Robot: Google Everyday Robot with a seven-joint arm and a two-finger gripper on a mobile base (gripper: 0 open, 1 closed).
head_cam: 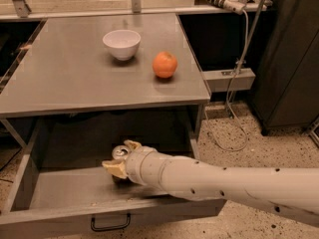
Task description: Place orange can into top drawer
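The top drawer point(55, 193) is pulled out beneath the grey surface point(65, 81), its wide shallow tray open to view and its small black handle point(110, 226) showing on the front panel at the bottom edge of the view. A white arm point(224, 185) comes in from the lower right and reaches leftward into the drawer, ending in the end effector point(121, 159), which sits inside the tray near its middle, a little toward the back. The end effector's two tan fingers point(113, 168) are spread apart on opposite sides of the orange can point(119, 152), one behind it and one in front of it, so the can is between them but not gripped. The can stands upright with its silver pull-tab top facing up; most of its body is hidden by the fingers, and whether its base touches the drawer floor cannot be told. On the surface above, a white bowl point(121, 44) sits toward the back, and a round orange fruit point(165, 64) lies near it to the right, apart from it
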